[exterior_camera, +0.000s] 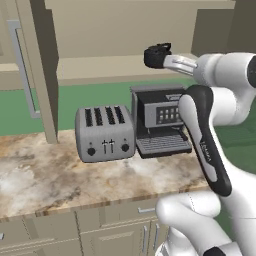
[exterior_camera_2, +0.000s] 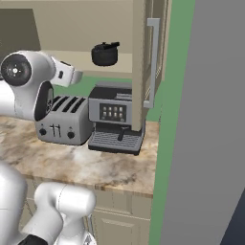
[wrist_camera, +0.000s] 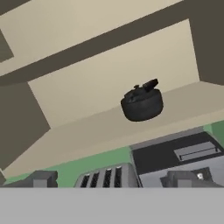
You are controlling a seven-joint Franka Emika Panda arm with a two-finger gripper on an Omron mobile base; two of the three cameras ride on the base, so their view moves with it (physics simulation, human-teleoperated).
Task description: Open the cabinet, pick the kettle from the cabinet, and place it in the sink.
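Observation:
The beige wall cabinet (exterior_camera: 100, 30) stands open; its left door (exterior_camera: 44, 75) and right door (exterior_camera_2: 139, 62) swing out edge-on toward me. The small black kettle (exterior_camera: 157, 55) (exterior_camera_2: 105, 53) (wrist_camera: 142, 103) sits upright on the bottom shelf (wrist_camera: 87, 131), toward the right side. My gripper (exterior_camera_2: 76, 75) (exterior_camera: 177, 62) hovers open in front of the shelf, short of the kettle and clear of it. In the hand view its two fingertips (wrist_camera: 41, 178) rise wide apart with nothing between them. The sink is out of view.
Below the cabinet, a silver toaster (exterior_camera: 105, 132) and a black-and-silver coffee machine (exterior_camera: 160, 122) stand on the marble counter (exterior_camera: 75, 175). Base cabinets with drawers (exterior_camera: 100, 230) run under it. A tall grey panel (exterior_camera_2: 210, 119) closes off the right side.

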